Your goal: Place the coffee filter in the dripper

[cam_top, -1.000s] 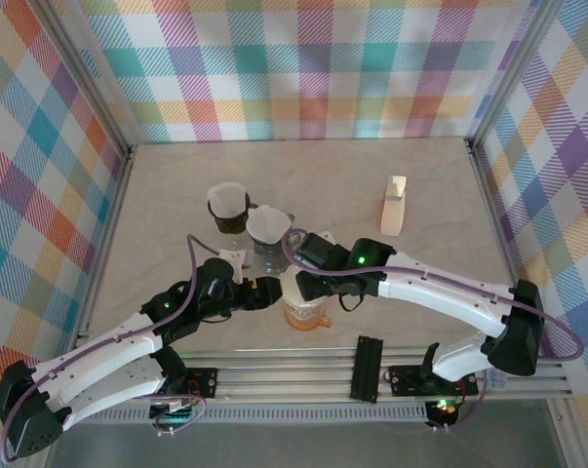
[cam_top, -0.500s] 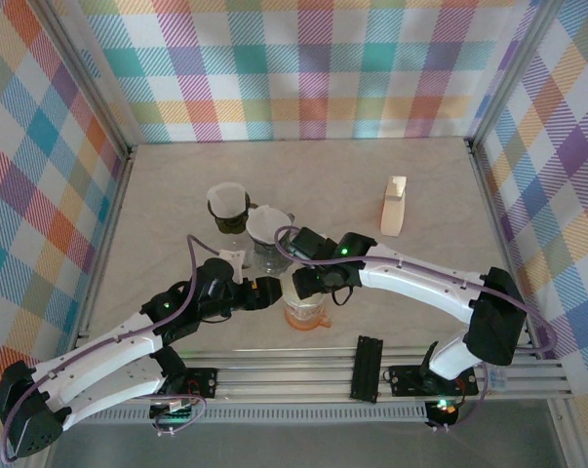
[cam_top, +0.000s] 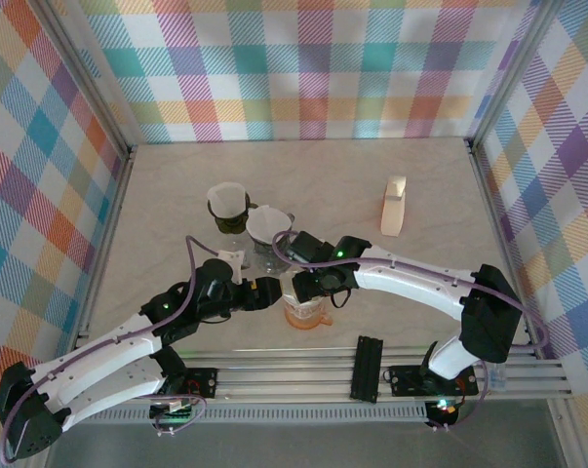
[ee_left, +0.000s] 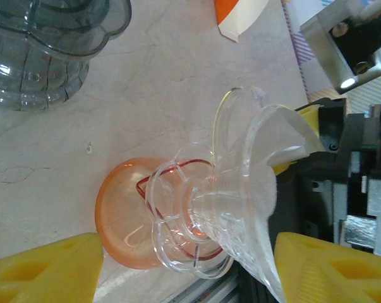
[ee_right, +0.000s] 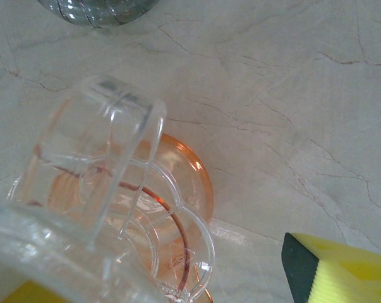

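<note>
A clear dripper (ee_left: pixel 231 214) stands on an orange glass base (ee_left: pixel 124 221), near the table's front edge (cam_top: pixel 306 314). A white coffee filter (ee_left: pixel 275 167) lies inside its cone. My left gripper (ee_left: pixel 189 271) is open, one yellow finger (ee_left: pixel 45 268) on each side of the dripper with gaps showing. From the other side my right gripper (ee_right: pixel 177 284) is open too, its fingertip (ee_right: pixel 342 271) off the glass. The dripper's handle (ee_right: pixel 108 145) and orange base (ee_right: pixel 196 183) sit close in the right wrist view. Seen from above, the left gripper (cam_top: pixel 269 292) and right gripper (cam_top: pixel 318 283) meet over the dripper.
Two other drippers with white filters stand just behind, a dark one (cam_top: pixel 228 207) and a grey one (cam_top: pixel 267 234), the grey one close to both wrists. An orange and white filter holder (cam_top: pixel 395 207) stands at the right. Checked walls close in the table.
The right gripper has lowered over the dripper. The left gripper's jaws have widened slightly. The dripper and base have stayed in place.
</note>
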